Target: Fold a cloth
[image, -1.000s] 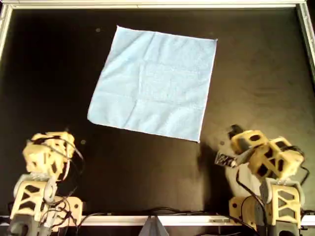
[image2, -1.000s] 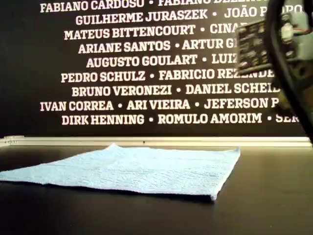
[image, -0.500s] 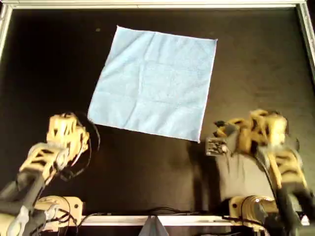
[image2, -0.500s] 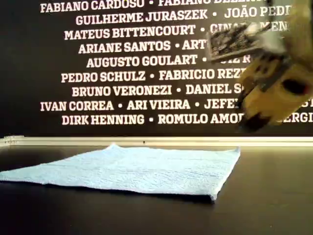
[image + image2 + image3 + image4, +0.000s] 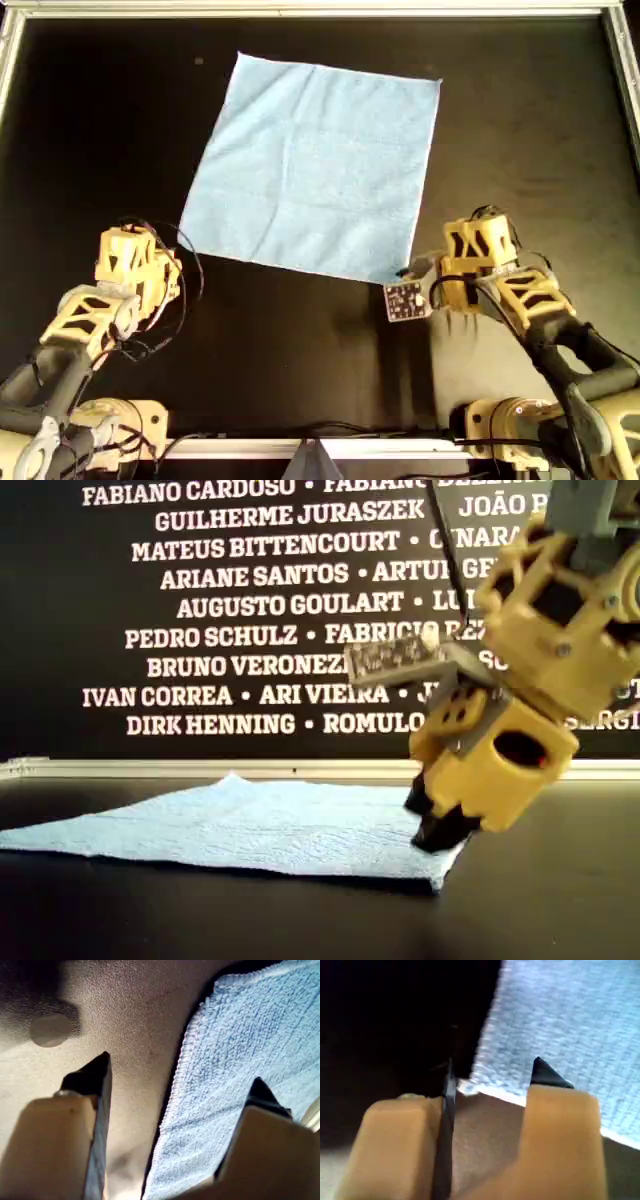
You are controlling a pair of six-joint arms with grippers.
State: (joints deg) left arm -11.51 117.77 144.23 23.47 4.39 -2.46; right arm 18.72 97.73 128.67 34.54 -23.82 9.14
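On my feeds both grippers sit at the cloth's (image 5: 315, 165) near edge with jaws spread: the left gripper (image 5: 175, 1090) straddles the hemmed edge by the corner at the overhead view's left, the right gripper (image 5: 492, 1077) straddles the corner at that view's right, neither pinching it. The cloth itself is plain sky-blue, thin, faintly creased, lying flat and unfolded on the black table (image 5: 530, 120). Behind it the wall (image 5: 60, 600) carries white names: AUGUSTO GOULART, BRUNO VERONEZI, IVAN CORREA, DIRK HENNING

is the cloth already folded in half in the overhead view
No, the cloth lies spread flat as a single open square on the dark table, with three corners showing.
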